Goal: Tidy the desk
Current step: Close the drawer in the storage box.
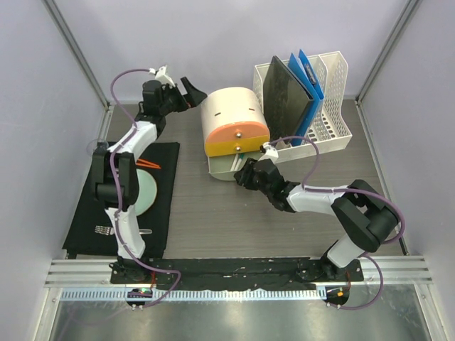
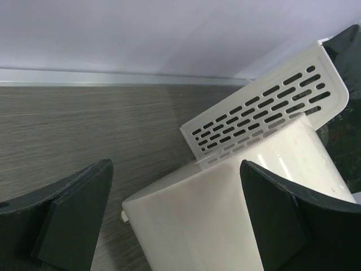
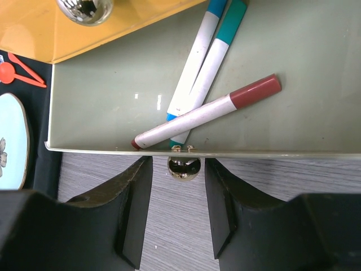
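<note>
On the desk (image 1: 213,220) stands a cream drawer unit (image 1: 231,117) with an orange upper front (image 1: 238,138). Its grey-green bottom drawer (image 3: 293,84) is pulled out and holds a red-capped marker (image 3: 208,116) lying across a blue one (image 3: 194,56) and a teal one (image 3: 217,62). My right gripper (image 3: 177,203) is open, one finger on either side of the drawer's shiny round knob (image 3: 184,168), with a gap on each side. My left gripper (image 2: 175,220) is wide open at the unit's back left, its fingers beside the cream body (image 2: 237,214).
A white slotted file rack (image 1: 320,106) with black and blue folders stands to the right of the unit. A black mat (image 1: 124,199) at the left carries a pale plate (image 1: 146,192), a fork (image 1: 106,229) and a small orange utensil (image 1: 148,163).
</note>
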